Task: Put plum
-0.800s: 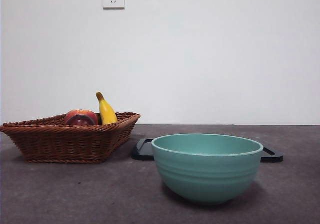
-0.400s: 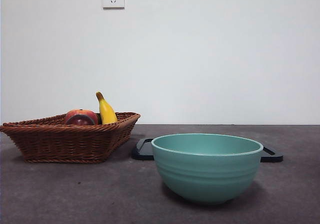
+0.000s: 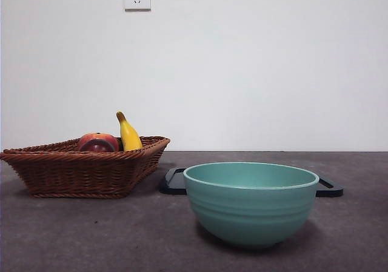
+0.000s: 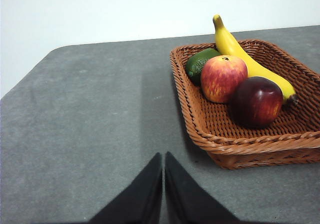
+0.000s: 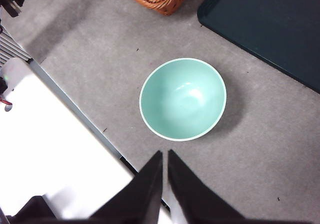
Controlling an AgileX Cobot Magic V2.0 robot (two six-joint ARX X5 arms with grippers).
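Plum (image 4: 256, 102) is sitting in the wicker basket (image 4: 235, 141), touching the peach-ish fruit (image 4: 223, 78). From the left end effector (image 4: 163, 184), clenched and empty, it's around 1 o'clock, so probably the nearer arm. Right end effector (image 5: 165, 184), also clenched, hangs short of the teal bowl (image 5: 182, 99).

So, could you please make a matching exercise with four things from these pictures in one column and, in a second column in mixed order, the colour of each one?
Things:
1. plum
2. banana
3. bowl
4. basket

Colours:
A. teal
B. brown wicker
C. dark maroon
D. yellow

Right pairs: 1-C, 2-D, 3-A, 4-B.

The plum and the banana lie inside the basket. The bowl stands empty on the table, apart from the basket.
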